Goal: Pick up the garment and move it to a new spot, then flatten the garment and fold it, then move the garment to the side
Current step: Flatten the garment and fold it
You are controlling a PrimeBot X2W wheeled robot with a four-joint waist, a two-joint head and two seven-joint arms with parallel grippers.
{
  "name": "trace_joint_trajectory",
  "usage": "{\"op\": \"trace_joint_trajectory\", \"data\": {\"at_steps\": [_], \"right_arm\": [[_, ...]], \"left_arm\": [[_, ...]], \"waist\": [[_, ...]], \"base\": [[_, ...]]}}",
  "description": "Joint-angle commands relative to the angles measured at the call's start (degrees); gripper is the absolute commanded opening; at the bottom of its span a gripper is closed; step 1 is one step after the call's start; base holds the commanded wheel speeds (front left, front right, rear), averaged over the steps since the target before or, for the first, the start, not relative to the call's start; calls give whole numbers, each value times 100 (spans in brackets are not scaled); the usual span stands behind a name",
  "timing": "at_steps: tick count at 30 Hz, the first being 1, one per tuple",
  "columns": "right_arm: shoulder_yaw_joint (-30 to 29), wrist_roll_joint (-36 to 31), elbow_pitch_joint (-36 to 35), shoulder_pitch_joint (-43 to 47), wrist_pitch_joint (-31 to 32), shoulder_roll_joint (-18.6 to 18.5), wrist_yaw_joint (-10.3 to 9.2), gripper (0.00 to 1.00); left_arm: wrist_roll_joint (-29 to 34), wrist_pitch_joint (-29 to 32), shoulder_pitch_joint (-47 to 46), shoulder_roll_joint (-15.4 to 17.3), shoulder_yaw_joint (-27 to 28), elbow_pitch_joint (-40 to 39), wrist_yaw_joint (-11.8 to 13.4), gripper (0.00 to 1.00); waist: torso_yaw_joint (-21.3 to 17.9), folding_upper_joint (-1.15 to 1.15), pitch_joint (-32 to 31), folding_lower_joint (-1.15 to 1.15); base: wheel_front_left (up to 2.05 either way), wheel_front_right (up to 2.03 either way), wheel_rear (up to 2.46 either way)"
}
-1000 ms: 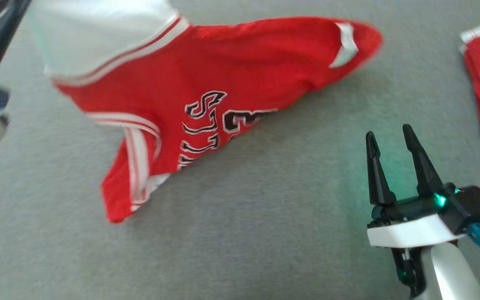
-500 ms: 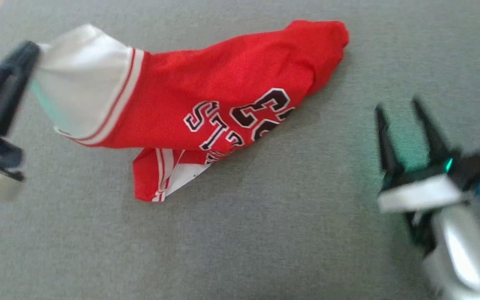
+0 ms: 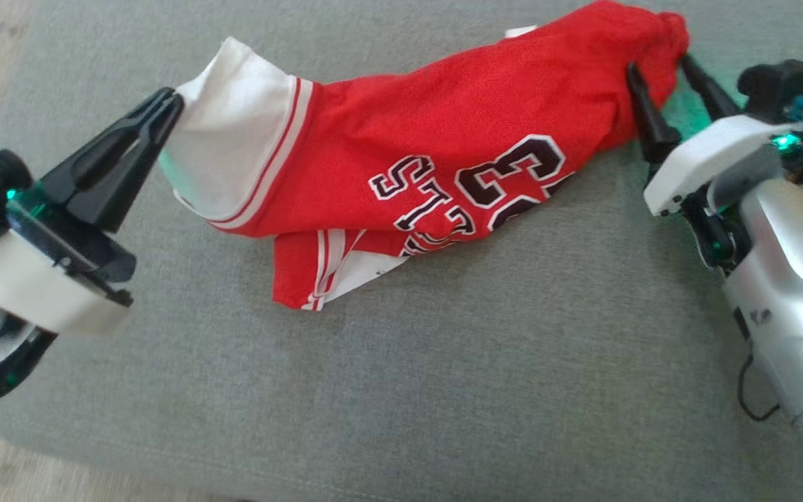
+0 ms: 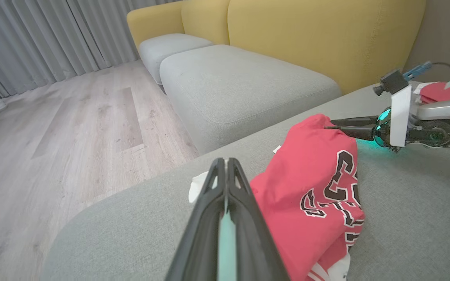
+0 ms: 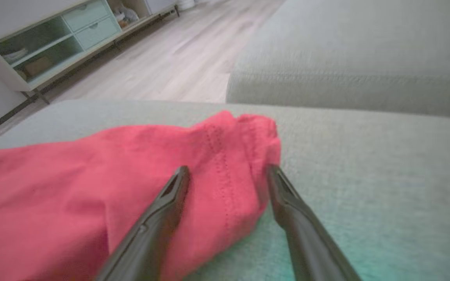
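Red garment point(image 3: 443, 111) with white trim and black-and-white lettering is lying stretched across the grey sofa cushion point(image 3: 443, 390), running from the left side up toward the far right. One white panel with red stripes is sitting at its left end. A folded flap with white stripes is poking out underneath, on the near side.

Left tool point(image 3: 171, 101) is sitting at the left, jaws pressed together and clamping the white corner of the garment. That corner is being held slightly off the cushion. In the left wrist view the two fingers are lying flush together, with a bit of white cloth showing beside the tips.

Right tool point(image 3: 657, 64) is sitting at the far right end, jaws standing wide apart. Its fingers point(image 5: 162, 218) are straddling the bunched red end of the garment: one is resting against the cloth, the other is lying just beside its edge on the cushion. Nothing is being gripped by it.

Green light from the tools is tinting the cushion near both ends.

Wood floor point(image 4: 72, 128) is showing past the cushion edge. Yellow backrest point(image 4: 307, 35) is standing behind. A second red cloth point(image 4: 440, 91) is lying beyond the right arm. A low cabinet point(image 5: 53, 43) is standing along the wall.
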Motion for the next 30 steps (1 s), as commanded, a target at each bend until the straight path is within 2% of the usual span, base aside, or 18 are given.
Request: {"op": "trace_joint_trajectory", "data": {"at_steps": [1, 2, 3, 4, 10, 14, 15, 21, 24, 26, 27, 28, 30], "right_arm": [[170, 138, -61, -68, 78, -3, -4, 100], [323, 310, 85, -145, 249, -5, -4, 100], [503, 460, 164, -213, 373, -13, -4, 79], [835, 697, 221, -321, 454, -77, -4, 0], [1378, 1194, 25, -425, -180, -489, -4, 0], [1662, 1501, -546, -102, -525, -954, -4, 0], [1703, 1654, -936, 198, -616, -1232, -4, 0], [1579, 1781, -2206, 1681, -411, -2060, -4, 0], [1143, 1660, -2901, 2627, -255, -2281, -4, 0], [829, 1548, -3372, 3275, -58, -2242, -4, 0], [681, 1503, -3604, 3590, 92, -2178, -4, 26], [376, 1430, -4087, 4115, 392, -2079, -4, 100], [-44, 1382, -4584, 4498, 607, -1997, -4, 100]], "left_arm": [[51, -62, -206, 194, 306, -9, -15, 0], [62, -64, -221, 158, 308, 17, -36, 0], [71, -65, -233, 129, 309, 41, -54, 0], [88, -66, -256, 86, 312, 88, -75, 0], [116, -84, -230, 155, 371, 85, -74, 0], [49, -95, -121, 301, 411, -61, -37, 0], [-5, -99, -36, 425, 425, -197, 8, 0], [-279, -106, 325, 883, 418, -777, 229, 0], [-340, -108, 486, 1098, 393, -1018, 354, 0], [-361, -108, 568, 1208, 376, -1130, 418, 0], [-360, -107, 596, 1252, 370, -1169, 453, 0], [-320, -49, 640, 1339, 351, -1190, 528, 0], [-262, 25, 667, 1404, 335, -1174, 614, 0]], "waist": [[91, 0, 102, -1], [113, 0, 133, -1], [126, 0, 160, -1], [123, 0, 187, -1], [-216, 0, 78, -1], [-597, 0, -93, -1], [-818, 0, -167, -1], [-1404, 0, -209, -1], [-1595, 0, -130, -1], [-1687, 0, -84, -1], [-1720, 0, -69, -1], [-1758, 0, -54, -1], [-1772, 0, -50, -1]], "base": [[0, 0, 0], [0, 0, 0], [0, 0, 0], [0, 0, 0], [0, 0, 0], [0, 0, 0], [0, 0, 0], [0, 0, 0], [0, 0, 0], [0, 0, 0], [0, 0, 0], [0, 0, 0], [0, 0, 0]]}}
